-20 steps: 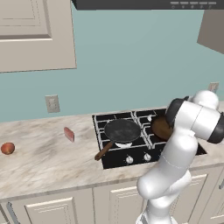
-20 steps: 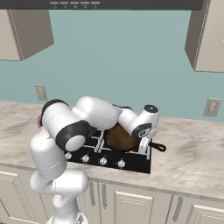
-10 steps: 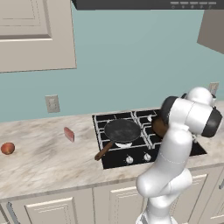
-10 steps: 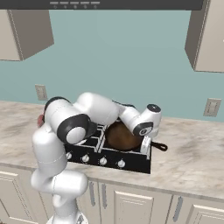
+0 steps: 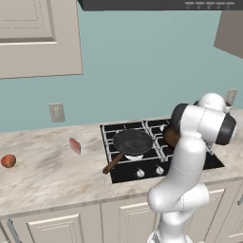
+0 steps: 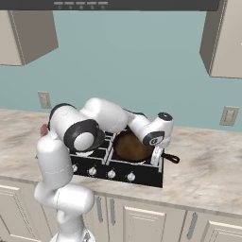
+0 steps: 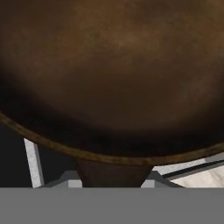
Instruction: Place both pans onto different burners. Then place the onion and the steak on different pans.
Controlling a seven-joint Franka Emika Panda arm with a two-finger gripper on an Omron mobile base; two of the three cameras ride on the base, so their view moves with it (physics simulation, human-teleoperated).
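Since the earlier frames the arm has swung slightly: its upper joint sits slightly higher and further left in the left base view, with the reddish-brown pan still over the right-hand burners. Onion, steak and black pan lie unchanged.

Left to right, left base view: onion (image 5: 8, 161), small smooth orange-brown ball, on the marbled beige counter (image 5: 47, 175) far left. Steak (image 5: 74, 145), flat pinkish-red wedge with paler edge, on the counter between onion and cooktop, well apart from both. Black four-burner cooktop (image 5: 142, 166) with wire grates and silver knobs along its front. Black pan (image 5: 132, 142), round and shallow, sits on the front-left burner; its long brown wooden handle points toward the front-left, over the cooktop edge.

Reddish-brown pan (image 6: 132, 146), round, mottled matte interior, over the right-hand burners; whether it rests on the grate I cannot tell. Its dark handle sticks out right over the counter.

Gripper (image 6: 156, 157) points down at the handle root; fingers narrowly parted, clamped on the handle where it meets the rim, seen in the hand view.
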